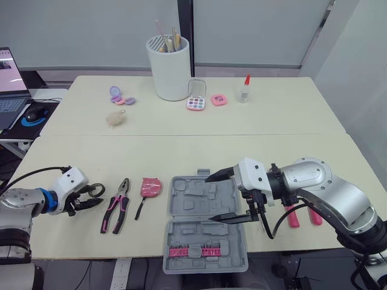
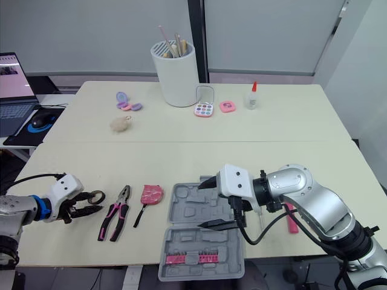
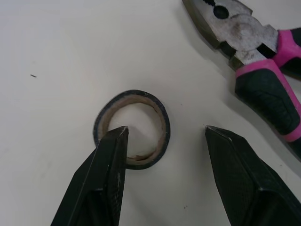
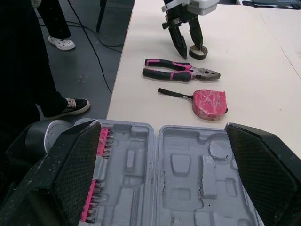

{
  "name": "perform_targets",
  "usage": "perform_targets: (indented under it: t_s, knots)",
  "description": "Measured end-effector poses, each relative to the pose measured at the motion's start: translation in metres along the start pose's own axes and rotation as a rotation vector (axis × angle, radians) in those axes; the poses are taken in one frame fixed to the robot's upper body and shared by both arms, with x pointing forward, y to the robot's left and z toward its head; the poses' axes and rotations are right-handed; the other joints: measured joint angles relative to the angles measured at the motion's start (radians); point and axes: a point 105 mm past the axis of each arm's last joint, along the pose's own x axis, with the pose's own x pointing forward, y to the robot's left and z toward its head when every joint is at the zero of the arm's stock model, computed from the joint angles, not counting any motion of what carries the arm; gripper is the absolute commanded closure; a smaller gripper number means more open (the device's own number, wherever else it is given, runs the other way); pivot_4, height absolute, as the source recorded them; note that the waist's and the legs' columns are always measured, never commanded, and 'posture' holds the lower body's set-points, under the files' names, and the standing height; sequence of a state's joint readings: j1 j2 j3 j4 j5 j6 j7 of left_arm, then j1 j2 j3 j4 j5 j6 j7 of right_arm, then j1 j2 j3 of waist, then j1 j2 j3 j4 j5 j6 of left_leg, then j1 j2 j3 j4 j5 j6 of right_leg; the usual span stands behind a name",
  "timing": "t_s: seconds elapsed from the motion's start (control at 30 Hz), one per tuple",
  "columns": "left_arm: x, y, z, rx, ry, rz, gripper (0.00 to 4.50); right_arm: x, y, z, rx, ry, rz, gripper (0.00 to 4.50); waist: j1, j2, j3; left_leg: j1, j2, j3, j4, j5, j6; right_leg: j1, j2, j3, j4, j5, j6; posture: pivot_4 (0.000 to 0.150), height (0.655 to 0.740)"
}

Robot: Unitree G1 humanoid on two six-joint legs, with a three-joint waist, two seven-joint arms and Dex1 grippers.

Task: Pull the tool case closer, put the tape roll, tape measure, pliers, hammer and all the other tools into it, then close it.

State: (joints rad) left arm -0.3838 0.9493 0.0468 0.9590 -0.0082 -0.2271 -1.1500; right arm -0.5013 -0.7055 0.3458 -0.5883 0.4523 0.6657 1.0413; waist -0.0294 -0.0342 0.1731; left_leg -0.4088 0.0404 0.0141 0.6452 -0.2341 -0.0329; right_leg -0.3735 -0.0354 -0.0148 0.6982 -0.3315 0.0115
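Left of tool case, pliers near-to-far, nose away.

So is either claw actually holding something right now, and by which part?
Nothing is held. The left gripper stands open at the tape roll, one finger over its rim; the right gripper hangs open above the tool case.

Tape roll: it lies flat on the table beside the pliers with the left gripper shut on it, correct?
No. The left gripper is open, not shut on the tape roll: the left wrist view shows its fingertips wide apart. The roll does lie flat on the table beside the pliers.
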Motion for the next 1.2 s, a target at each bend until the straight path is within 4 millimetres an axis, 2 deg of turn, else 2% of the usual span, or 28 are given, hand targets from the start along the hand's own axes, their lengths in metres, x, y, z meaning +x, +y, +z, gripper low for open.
perform_targets:
  t_s: [0.1,0.23,0.57,0.63,0.73,0.77,0.83,1.1,1.2]
  knots:
    - [0.002,0.002,0.0,0.004,-0.001,0.01,3.04,0.0,0.0,0.0,0.0,0.0,0.0,0.0,0.0,0.0,0.0,0.0,0.0,0.0,0.0,0.0,0.0,0.0,0.0,0.0,0.0,0.0,0.0,0.15,0.7366]
    - [0.004,0.002,0.001,0.023,-0.002,0.024,4.36,0.0,0.0,0.0,0.001,0.0,0.0,0.0,0.0,0.0,0.0,0.0,0.0,0.0,0.0,0.0,0.0,0.0,0.0,0.0,0.001,0.0,0.0,0.15,0.7366]
    - [-0.001,0.003,0.0,0.017,-0.012,0.025,4.45,-0.001,-0.001,0.001,0.0,0.001,-0.012,0.0,-0.001,0.0,0.0,0.0,0.0,0.0,0.0,0.0,0.0,0.0,0.0,0.0,0.001,0.0,0.0,0.15,0.7366]
    - [-0.017,0.01,0.004,-0.012,-0.037,0.034,4.45,-0.001,0.001,0.001,-0.001,-0.002,-0.021,0.0,-0.002,-0.004,0.0,-0.001,0.002,0.0,0.0,0.0,0.0,-0.001,0.001,-0.001,0.001,0.0,0.0,0.15,0.7366]
    - [-0.045,0.015,0.023,0.018,-0.084,0.022,4.45,-0.005,0.002,-0.002,0.009,0.005,-0.038,0.0,-0.001,-0.004,0.0,0.0,0.002,0.0,0.0,0.0,0.0,0.0,0.001,0.0,0.0,0.0,0.0,0.15,0.7366]
    - [-0.05,0.012,0.03,0.029,-0.097,0.003,4.45,-0.008,0.003,-0.004,0.018,0.009,-0.046,0.0,-0.002,-0.003,0.0,0.0,0.002,0.0,0.0,0.0,0.0,0.0,0.0,0.0,0.0,0.0,0.0,0.15,0.7366]
    - [-0.053,-0.006,0.044,0.038,-0.132,-0.076,4.45,-0.012,0.003,-0.008,0.038,0.022,-0.068,0.0,-0.001,-0.002,0.0,0.0,0.001,0.001,0.0,0.0,0.0,0.0,-0.001,0.001,0.0,0.0,0.0,0.15,0.7366]
    - [-0.031,-0.094,0.093,-0.025,-0.285,-0.324,4.45,-0.027,0.003,-0.018,0.078,0.056,-0.136,0.0,0.001,-0.002,0.0,0.0,0.002,0.0,0.0,0.0,0.0,0.001,0.001,0.001,0.0,0.0,0.0,0.15,0.7366]
    - [-0.026,-0.109,0.108,-0.038,-0.336,-0.333,4.45,-0.031,0.003,-0.022,0.102,0.067,-0.158,0.0,0.001,-0.002,0.0,0.0,0.002,-0.001,0.0,0.0,0.0,0.001,0.002,0.001,0.0,0.0,0.0,0.15,0.7366]
